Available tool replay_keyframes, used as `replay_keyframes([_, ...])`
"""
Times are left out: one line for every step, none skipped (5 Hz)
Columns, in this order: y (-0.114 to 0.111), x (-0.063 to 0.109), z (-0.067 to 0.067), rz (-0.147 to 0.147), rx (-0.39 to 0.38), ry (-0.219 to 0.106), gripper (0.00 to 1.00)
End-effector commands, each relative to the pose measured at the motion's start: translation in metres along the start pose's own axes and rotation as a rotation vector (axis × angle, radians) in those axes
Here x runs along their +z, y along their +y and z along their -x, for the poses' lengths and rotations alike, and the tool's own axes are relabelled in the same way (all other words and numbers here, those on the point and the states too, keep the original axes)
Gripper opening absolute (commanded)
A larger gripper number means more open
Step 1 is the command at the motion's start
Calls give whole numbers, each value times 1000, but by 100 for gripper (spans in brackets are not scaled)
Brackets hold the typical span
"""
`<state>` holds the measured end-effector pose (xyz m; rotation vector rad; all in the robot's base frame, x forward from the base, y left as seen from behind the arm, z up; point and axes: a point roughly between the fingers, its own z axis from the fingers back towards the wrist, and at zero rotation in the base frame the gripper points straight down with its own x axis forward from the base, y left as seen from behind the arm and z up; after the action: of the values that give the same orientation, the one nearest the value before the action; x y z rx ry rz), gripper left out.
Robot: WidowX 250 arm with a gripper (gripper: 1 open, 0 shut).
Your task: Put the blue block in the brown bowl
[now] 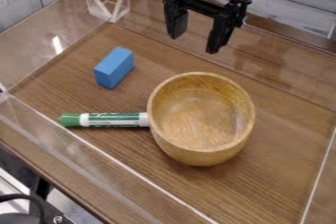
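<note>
A small bright-blue block (114,67) lies on the wooden table at the left of the middle. To its right and nearer the front stands the wide light-brown wooden bowl (201,119), with nothing inside it. My black gripper (197,31) hangs above the back of the table, up and to the right of the block and behind the bowl. Its two fingers (174,24) stand well apart and nothing is between them.
A green-and-white marker pen (105,120) lies in front of the block, its white end almost at the bowl's left side. Clear plastic walls (27,46) ring the table, with a folded clear piece (105,4) at the back left.
</note>
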<state>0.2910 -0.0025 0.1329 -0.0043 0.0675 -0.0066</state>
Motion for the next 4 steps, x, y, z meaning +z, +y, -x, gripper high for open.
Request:
replay_keyframes([6,-5,1,0,0,8,100])
replay_keyframes([18,-8,2,-2,2,6,100])
replay_keyframes([33,-8,4,-4,-4,-4,100])
replay_keyframes([53,-9,5,-9,-11,-22,100])
